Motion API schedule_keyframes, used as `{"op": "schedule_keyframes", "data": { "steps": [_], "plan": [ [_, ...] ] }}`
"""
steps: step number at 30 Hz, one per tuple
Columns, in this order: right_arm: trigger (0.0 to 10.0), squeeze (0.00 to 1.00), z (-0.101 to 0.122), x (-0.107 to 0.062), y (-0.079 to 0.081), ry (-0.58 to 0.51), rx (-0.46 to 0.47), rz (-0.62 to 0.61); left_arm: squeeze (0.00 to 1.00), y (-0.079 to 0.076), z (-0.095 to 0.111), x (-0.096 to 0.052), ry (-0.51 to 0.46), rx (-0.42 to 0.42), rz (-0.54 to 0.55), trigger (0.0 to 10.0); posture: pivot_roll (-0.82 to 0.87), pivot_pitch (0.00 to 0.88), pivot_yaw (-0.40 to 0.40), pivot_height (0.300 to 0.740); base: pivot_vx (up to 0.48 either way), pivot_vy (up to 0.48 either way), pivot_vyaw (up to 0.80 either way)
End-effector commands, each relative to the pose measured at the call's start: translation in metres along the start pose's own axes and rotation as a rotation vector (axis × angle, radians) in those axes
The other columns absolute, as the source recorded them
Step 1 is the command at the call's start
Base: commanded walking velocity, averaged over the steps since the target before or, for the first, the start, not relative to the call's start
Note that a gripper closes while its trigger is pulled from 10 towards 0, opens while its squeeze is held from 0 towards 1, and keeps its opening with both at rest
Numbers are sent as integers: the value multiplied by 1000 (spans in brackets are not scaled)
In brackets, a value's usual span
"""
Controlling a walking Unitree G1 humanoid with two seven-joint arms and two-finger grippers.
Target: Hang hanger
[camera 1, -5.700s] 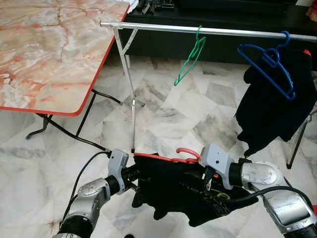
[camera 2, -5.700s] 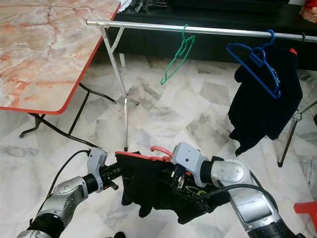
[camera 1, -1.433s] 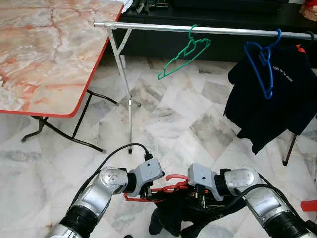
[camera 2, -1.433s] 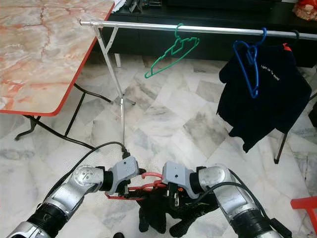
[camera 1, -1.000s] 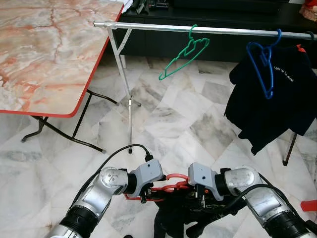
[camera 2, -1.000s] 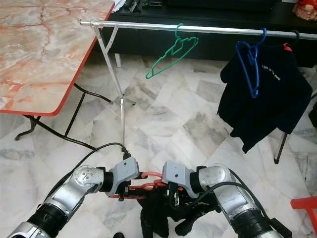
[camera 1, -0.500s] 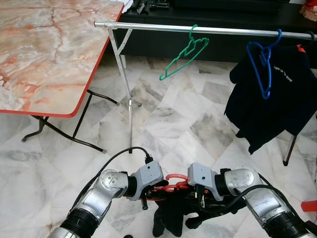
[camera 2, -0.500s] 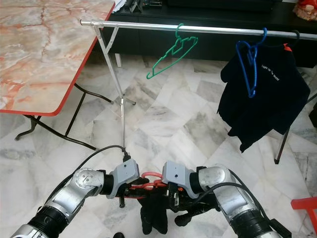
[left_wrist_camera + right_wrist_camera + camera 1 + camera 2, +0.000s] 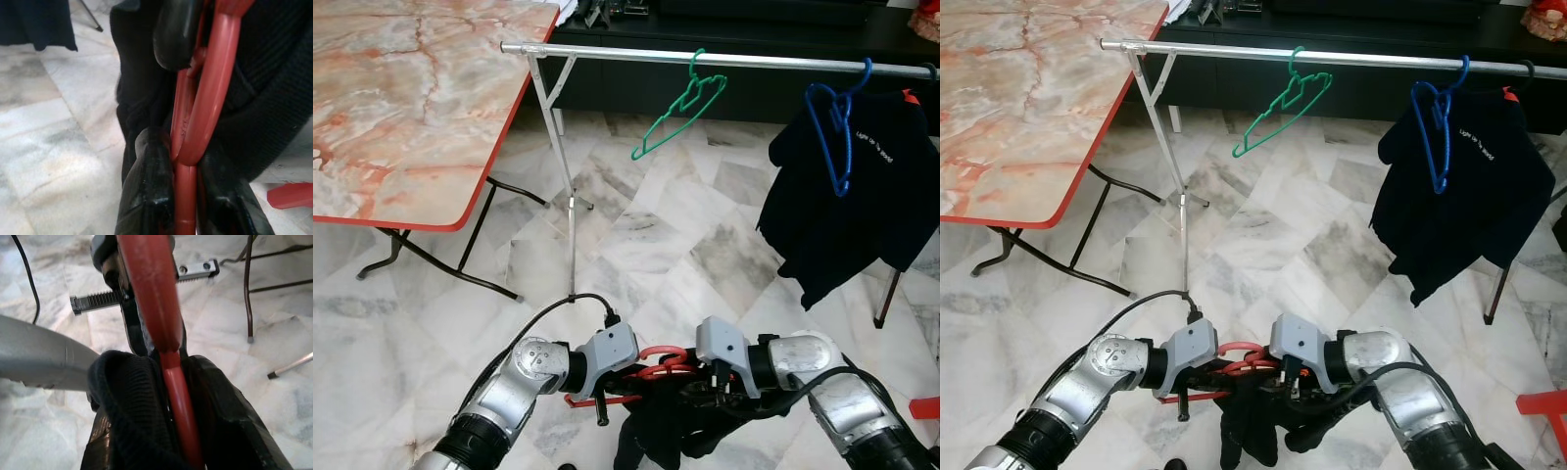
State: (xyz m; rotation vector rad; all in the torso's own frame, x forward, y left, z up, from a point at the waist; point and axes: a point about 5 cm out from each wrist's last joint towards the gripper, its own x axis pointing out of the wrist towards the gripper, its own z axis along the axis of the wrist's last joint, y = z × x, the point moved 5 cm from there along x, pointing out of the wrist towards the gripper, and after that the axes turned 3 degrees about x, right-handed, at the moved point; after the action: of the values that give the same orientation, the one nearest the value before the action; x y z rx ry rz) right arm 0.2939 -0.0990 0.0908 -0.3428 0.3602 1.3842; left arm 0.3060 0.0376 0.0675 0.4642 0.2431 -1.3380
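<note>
Low, both grippers [image 9: 651, 377] clamp red hanger [image 9: 195, 122]; rail [image 9: 607, 52] above.

Held hanger [image 9: 658, 364]: red
Garment on it [image 9: 671, 431]: black
Rail hangers: green [image 9: 678, 106], blue [image 9: 832, 127], black
Hung shirt [image 9: 857, 201]: black
Table [image 9: 411, 98]: pink marble pattern, red edge
Floor [image 9: 656, 235]: grey-white marble

Four hangers (red hanger [image 9: 651, 364], green hanger [image 9: 678, 106], blue hanger [image 9: 832, 132], black hanger), two dark garments [image 9: 857, 201], one rail [image 9: 636, 54], one table [image 9: 406, 108].
</note>
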Motion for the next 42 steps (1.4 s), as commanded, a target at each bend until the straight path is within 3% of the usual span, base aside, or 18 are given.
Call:
{"op": "schedule_keyframes", "data": {
  "steps": [1,14,15,16,17,23,27,42],
  "plan": [
    [10000,0,13,7,22,-82,-18,135,0,9,-5,-6,7,-36,63,0,-6,251,-28,740,0,0,0],
    [10000,0,19,-24,27,-227,85,104,0,4,-10,-10,22,-41,47,0,-6,256,-22,740,0,0,0],
    [4706,0,16,-27,27,-218,97,98,0,4,-11,-10,25,-42,48,0,-6,256,-21,740,0,0,0],
    [3333,0,11,-30,28,-202,105,87,0,4,-12,-11,28,-42,48,0,-6,256,-21,740,0,0,0],
    [0,0,8,-31,28,-193,117,79,0,4,-13,-11,30,-43,47,0,-7,256,-21,740,0,0,0],
    [0,0,-16,-43,34,-119,169,42,0,1,-18,-14,48,-47,39,0,-10,256,-16,740,0,0,0],
    [0,0,-20,-44,38,-108,182,41,0,2,-19,-15,50,-49,40,0,-11,256,-15,740,0,0,0],
    [0,0,14,-45,24,-320,191,-15,0,0,-20,-16,45,-63,54,0,-5,250,-17,740,0,0,0]
  ]
}}
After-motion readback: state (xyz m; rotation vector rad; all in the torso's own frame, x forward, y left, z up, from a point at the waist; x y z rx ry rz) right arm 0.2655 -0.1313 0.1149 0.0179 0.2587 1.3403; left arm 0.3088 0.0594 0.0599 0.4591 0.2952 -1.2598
